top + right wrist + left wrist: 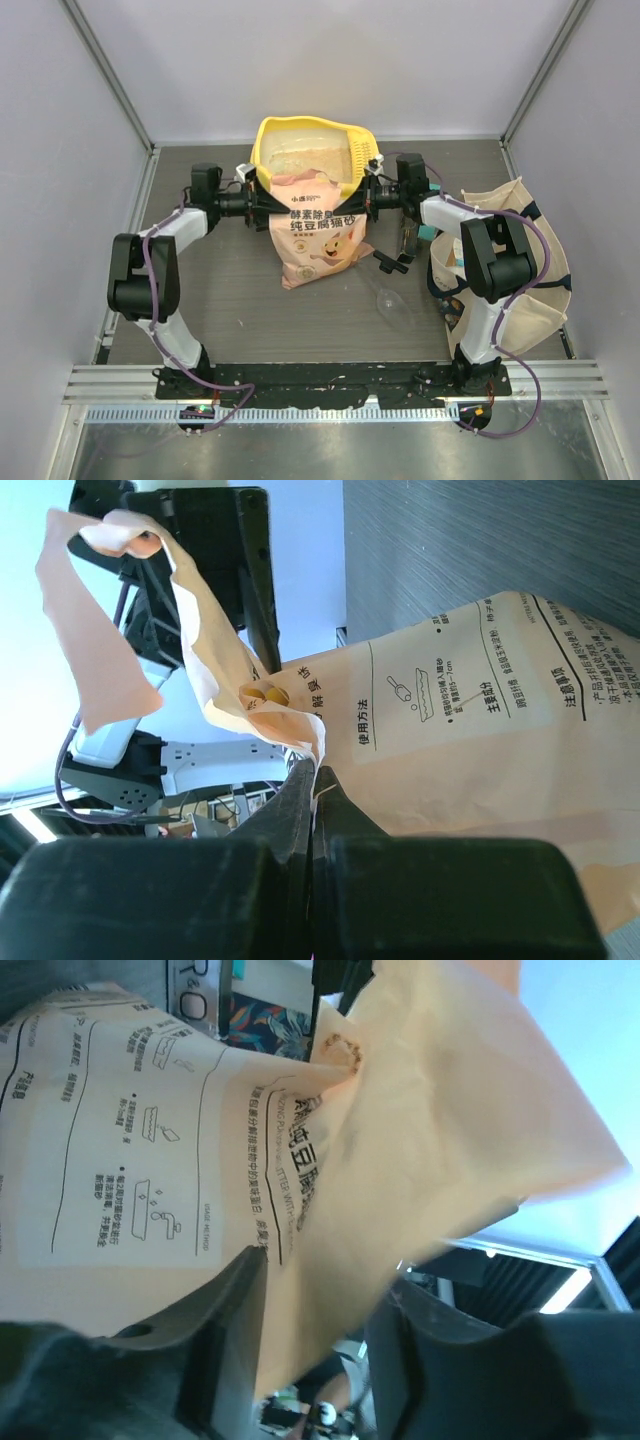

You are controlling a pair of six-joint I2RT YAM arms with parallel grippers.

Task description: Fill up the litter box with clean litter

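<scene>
**Top external view: bag at the litter box rim, pour in hand**

Position. The litter box (262,140) sits at the far middle of the bench (220,290), with some pale clean litter (300,152) lying in it. The bag (320,240) leans with its top over the near rim and its base on the bench.

Grip. The right gripper (315,785) is closed tight on the bag's torn top edge. The left gripper (315,1355) has film between its jaws, but a gap shows, so I cannot tell whether it pinches.

Procedure, as I judge it:
1. Confirm the left hold.
2. Lift both corners together, level and spread, and carry the mouth inside the rim.
3. Tip slowly. The soft film may fold and choke the flow, or spill granules onto the bench.
</scene>
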